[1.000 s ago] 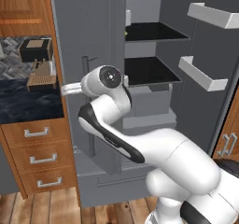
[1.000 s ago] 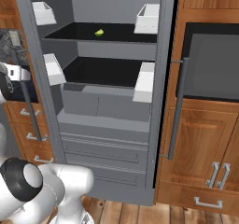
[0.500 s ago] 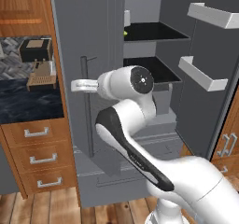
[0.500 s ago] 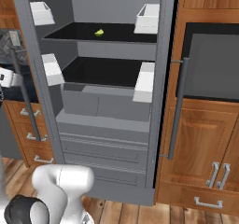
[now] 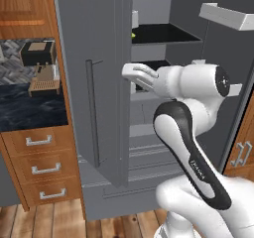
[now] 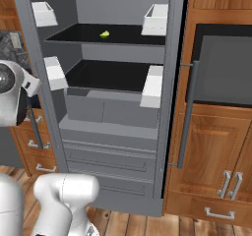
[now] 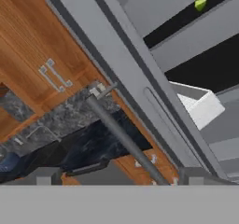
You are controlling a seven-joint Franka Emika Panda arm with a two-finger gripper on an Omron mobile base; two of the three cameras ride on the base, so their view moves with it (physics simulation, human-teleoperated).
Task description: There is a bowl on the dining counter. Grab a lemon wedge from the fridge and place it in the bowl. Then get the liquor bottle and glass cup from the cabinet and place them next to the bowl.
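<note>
**Fridge open, jaws spread near the left door handle**

Fridge (image 6: pixel 118 117), the tall grey double-door unit, stood with both doors swung wide, showing two dark shelves and grey drawers below them. Its left door (image 5: pixel 89 83) carried a long vertical bar handle (image 5: pixel 92 113), and the hand view looked along that same bar (image 7: pixel 121 141) running diagonally. Brown wooden cabinets with silver pulls (image 6: pixel 211 156) flanked the fridge on its right, and wooden drawers (image 5: pixel 42 170) stood under a dark marbled counter on its left. White door bins (image 6: pixel 153 85) hung on the inner faces of both doors. The white arm's two-finger gripper (image 5: pixel 139 73) sat beside the left door's inner edge with its jaws released and spread wide, holding nothing. The small yellow-green lemon wedge (image 6: pixel 104 34) lay on the fridge's upper dark shelf.
</note>
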